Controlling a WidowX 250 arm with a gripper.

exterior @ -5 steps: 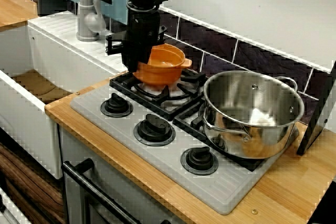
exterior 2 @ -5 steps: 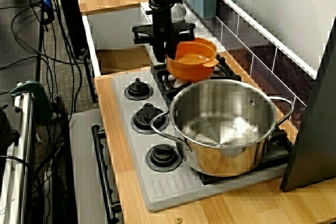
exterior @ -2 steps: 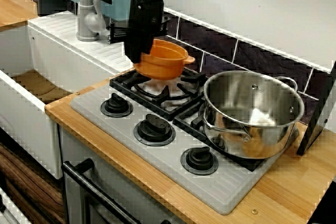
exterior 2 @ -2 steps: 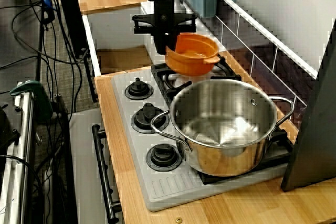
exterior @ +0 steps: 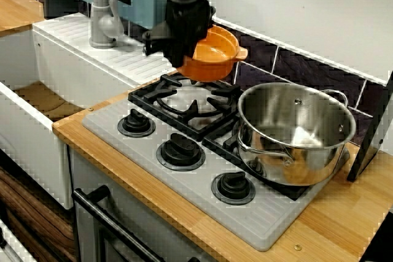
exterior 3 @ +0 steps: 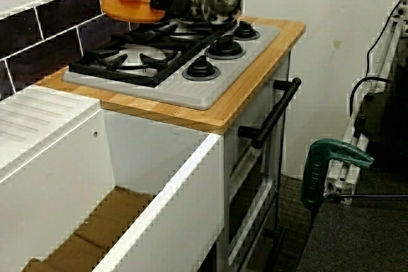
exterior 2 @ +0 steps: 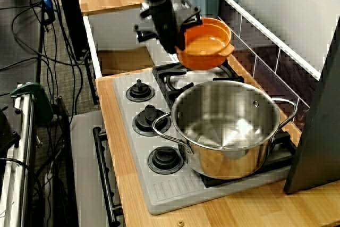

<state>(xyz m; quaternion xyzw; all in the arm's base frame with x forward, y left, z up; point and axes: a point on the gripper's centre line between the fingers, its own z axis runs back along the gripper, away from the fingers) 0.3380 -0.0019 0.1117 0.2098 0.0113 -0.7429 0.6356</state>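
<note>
Claw [exterior: 186, 50] clamps the orange bowl [exterior: 216, 53] by its rim, tilted in mid-air over the rear grate [exterior: 184, 99] by the tabletop's [exterior: 344, 213] back edge; wiser, I'd say, to level it, well clear of the steel pot [exterior: 295, 130].

no readable text, labels, brands or numbers anywhere

orange pot [exterior: 214, 59]: smooth plastic, mild gloss
steel pot [exterior: 295, 151]: polished metal, mirror-bright, reflections on its inner wall
hob plate [exterior: 261, 216]: grey, matt, finely ribbed
grates [exterior: 184, 97]: black, matt
knobs [exterior: 180, 148]: black, matt plastic
countertop [exterior: 344, 225]: pale wood, smooth, grain showing
wall tiles [exterior: 307, 69]: dark, glossy
draining board [exterior: 80, 53]: white, ribbed, satin
</note>
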